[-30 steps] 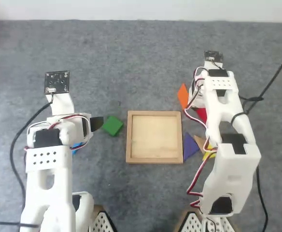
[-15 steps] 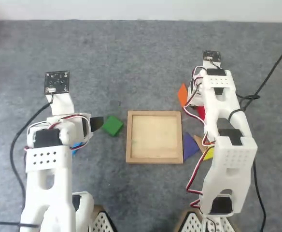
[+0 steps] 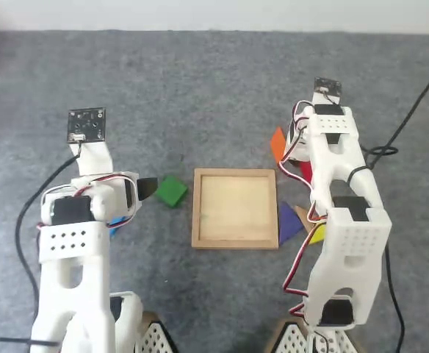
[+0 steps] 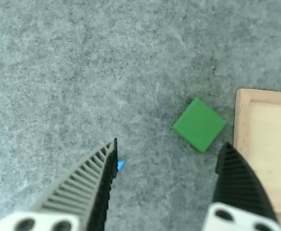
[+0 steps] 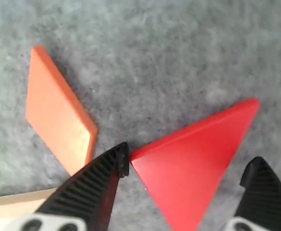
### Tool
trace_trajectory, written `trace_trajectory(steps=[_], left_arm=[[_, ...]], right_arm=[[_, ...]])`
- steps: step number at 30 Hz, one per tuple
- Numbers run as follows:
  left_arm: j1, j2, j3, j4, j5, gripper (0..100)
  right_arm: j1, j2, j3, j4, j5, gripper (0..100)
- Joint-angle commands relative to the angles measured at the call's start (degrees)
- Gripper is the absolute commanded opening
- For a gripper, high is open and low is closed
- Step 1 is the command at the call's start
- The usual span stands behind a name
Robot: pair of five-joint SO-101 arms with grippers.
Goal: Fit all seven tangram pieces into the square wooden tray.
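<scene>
The square wooden tray (image 3: 234,209) lies empty between the two arms. A green square (image 3: 172,190) sits just left of it. My left gripper (image 4: 169,147) hangs open above the carpet close to the green square (image 4: 199,124), with nothing between its fingers. Right of the tray lie an orange parallelogram (image 3: 277,145), a red triangle (image 3: 305,173), a purple triangle (image 3: 288,220), a tan piece (image 3: 303,214) and a yellow piece (image 3: 317,234). My right gripper (image 5: 188,159) is open, straddling the red triangle (image 5: 198,144) beside the orange parallelogram (image 5: 58,115).
A small blue piece (image 4: 121,165) peeks out by the left finger, mostly hidden under the left arm (image 3: 75,220). The right arm (image 3: 339,191) covers part of the pieces right of the tray. Grey carpet stretches open behind the tray. A black cable (image 3: 413,110) runs at far right.
The right arm has shifted and straightened slightly over the pieces right of the tray. The left arm and all pieces stay where they were.
</scene>
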Motion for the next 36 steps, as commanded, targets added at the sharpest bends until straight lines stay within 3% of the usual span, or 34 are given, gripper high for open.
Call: trace_trajectory(steps=[1,7,18,27,32,36], left_arm=[[0.0,-0.3,-0.4,-1.1,0.3,32],[0.0,-0.3,-0.4,-1.1,0.3,32],[0.0,-0.3,-0.4,-1.1,0.3,32],[-0.1,0.0,0.0,-2.6,0.3,32],[-0.1,0.0,0.0,-2.6,0.3,32],[-0.1,0.0,0.0,-2.7,0.3,32]], right_arm=[[-0.4,-0.5,-2.7,0.5,-3.7,30.7],[-0.3,-0.5,-2.6,0.5,-3.8,11.4],[-0.3,-1.1,-2.5,2.9,-3.7,13.3],[-0.4,-6.9,-4.5,10.7,-3.5,13.3],[-3.7,-15.1,-4.4,15.8,3.6,13.2],[-11.2,-20.0,-4.4,18.8,13.5,13.2]])
